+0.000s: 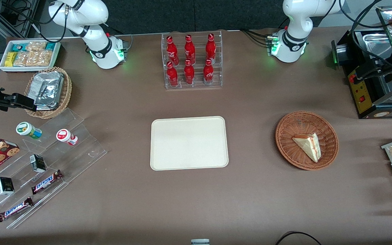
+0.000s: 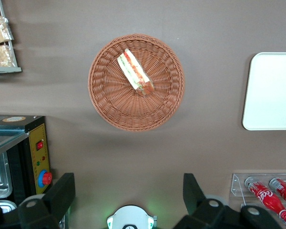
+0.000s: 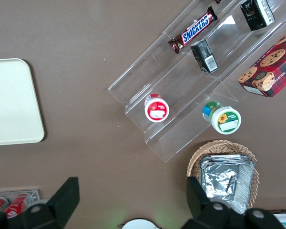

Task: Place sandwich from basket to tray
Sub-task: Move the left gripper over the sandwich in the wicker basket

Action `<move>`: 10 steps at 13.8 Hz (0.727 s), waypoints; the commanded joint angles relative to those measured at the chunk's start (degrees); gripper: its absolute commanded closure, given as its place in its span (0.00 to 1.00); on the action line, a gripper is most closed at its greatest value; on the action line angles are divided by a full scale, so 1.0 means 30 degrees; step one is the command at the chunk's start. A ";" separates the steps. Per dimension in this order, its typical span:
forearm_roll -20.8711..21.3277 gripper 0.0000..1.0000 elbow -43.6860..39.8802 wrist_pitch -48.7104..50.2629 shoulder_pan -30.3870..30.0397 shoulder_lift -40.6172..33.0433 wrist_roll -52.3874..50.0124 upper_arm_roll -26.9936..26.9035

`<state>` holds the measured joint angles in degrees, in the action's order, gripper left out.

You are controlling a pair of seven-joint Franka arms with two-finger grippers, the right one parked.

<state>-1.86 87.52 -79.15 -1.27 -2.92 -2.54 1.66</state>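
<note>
My brown matte worktop carries a flat cream rectangular plastic tray at its middle, a round reddish-brown woven wicker basket toward my working end, and a clear acrylic rack of red bottles farther from the front camera. My end effector hovers over the worktop, fingers spread wide.

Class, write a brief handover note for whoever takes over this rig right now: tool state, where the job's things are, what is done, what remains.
Tool: open, holding nothing, high above the table, clear of the basket.
Sandwich: lying in the basket, untouched.
Tray: bare, mid-table, beside the basket toward the parked arm's end.
Done: nothing yet.
Left: descend, grasp the sandwich, carry it over, set it on the tray.
</note>
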 commanded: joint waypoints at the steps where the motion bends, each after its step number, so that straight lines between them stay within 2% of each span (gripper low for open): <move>1: 0.0123 0.00 -0.0316 0.0016 0.0218 0.0153 -0.0090 0.0033; 4: 0.0269 0.00 -0.0317 -0.0217 0.0218 0.1027 -0.1836 0.0033; 7: 0.1030 0.00 0.0762 -0.2259 0.0248 0.2113 -0.7019 0.0208; 10: 0.0769 0.00 0.3075 -0.5656 0.0218 0.2582 -1.1966 0.0179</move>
<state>0.10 92.72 -91.19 -1.00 4.80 -29.54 2.19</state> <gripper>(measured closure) 0.000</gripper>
